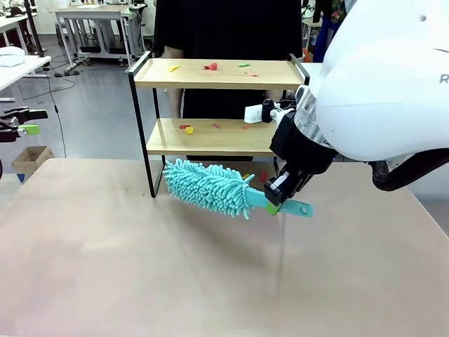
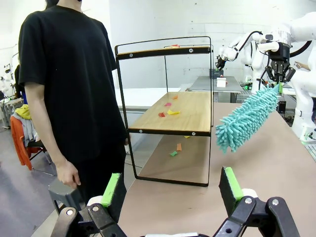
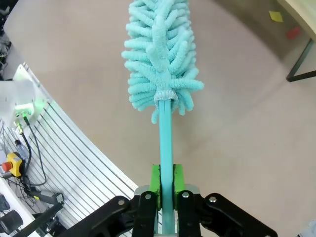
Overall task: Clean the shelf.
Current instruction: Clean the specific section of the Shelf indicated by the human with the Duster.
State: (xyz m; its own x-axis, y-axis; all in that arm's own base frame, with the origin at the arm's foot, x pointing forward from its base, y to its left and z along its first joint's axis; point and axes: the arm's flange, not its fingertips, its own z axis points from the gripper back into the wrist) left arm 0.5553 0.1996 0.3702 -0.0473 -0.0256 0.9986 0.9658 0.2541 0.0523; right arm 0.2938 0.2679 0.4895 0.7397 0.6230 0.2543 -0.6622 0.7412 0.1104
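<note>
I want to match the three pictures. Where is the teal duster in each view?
Front view: duster in the centre, fluffy head before the shelf, handle in the right gripper.
Left wrist view: duster at right, in the air beside the shelf.
Right wrist view: duster up the middle; shelf corner top right.
Shared landmark: the shelf.

Your right arm [image 1: 379,77] hid the shelf's [image 1: 210,74] right legs. The scraps [image 1: 211,67] on its boards were too small to identify, and the top edge cropped the person [image 1: 224,28].
</note>
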